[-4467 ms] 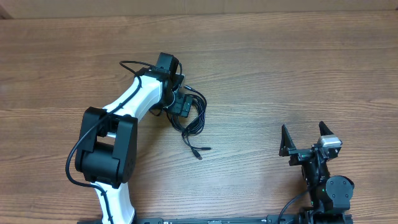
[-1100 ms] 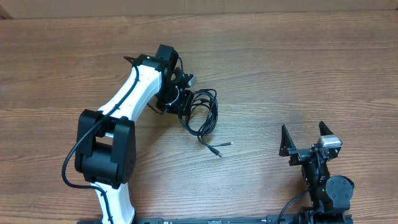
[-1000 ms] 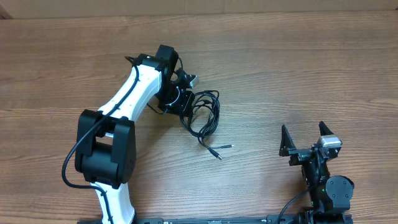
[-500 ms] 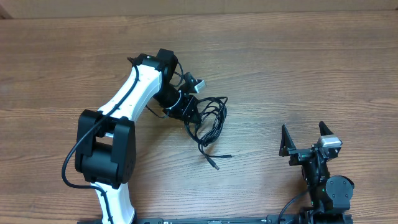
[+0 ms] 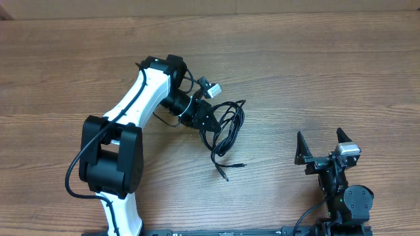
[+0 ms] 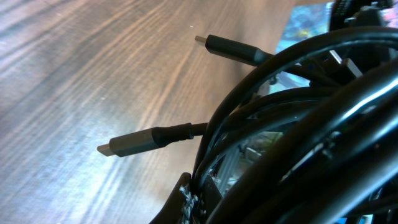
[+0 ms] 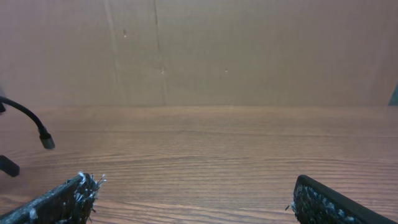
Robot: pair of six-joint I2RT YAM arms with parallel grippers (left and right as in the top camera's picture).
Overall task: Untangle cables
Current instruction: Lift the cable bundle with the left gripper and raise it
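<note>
A tangle of thin black cables [image 5: 226, 128] hangs in loops from my left gripper, just right of the table's middle, with two plug ends [image 5: 226, 172] trailing toward the front. My left gripper [image 5: 205, 118] is shut on the cables at the bundle's left side. In the left wrist view the black loops [image 6: 298, 124] fill the right half, and two metal-tipped plugs [image 6: 134, 143] stick out to the left above the wood. My right gripper [image 5: 322, 149] stands open near the front right, apart from the bundle, nothing between its fingers [image 7: 62, 202]. A cable plug [image 7: 45, 139] shows at the far left of the right wrist view.
The wooden table [image 5: 315, 72] stretches around the bundle. A cardboard wall [image 7: 249, 50] stands behind the table's far edge in the right wrist view. The left arm's white links [image 5: 134, 105] reach from the front left to the bundle.
The left gripper has swung to the right and turned, carrying the cable bundle with it; the loops and the trailing plugs have shifted right and toward the front. The right arm has not moved.
</note>
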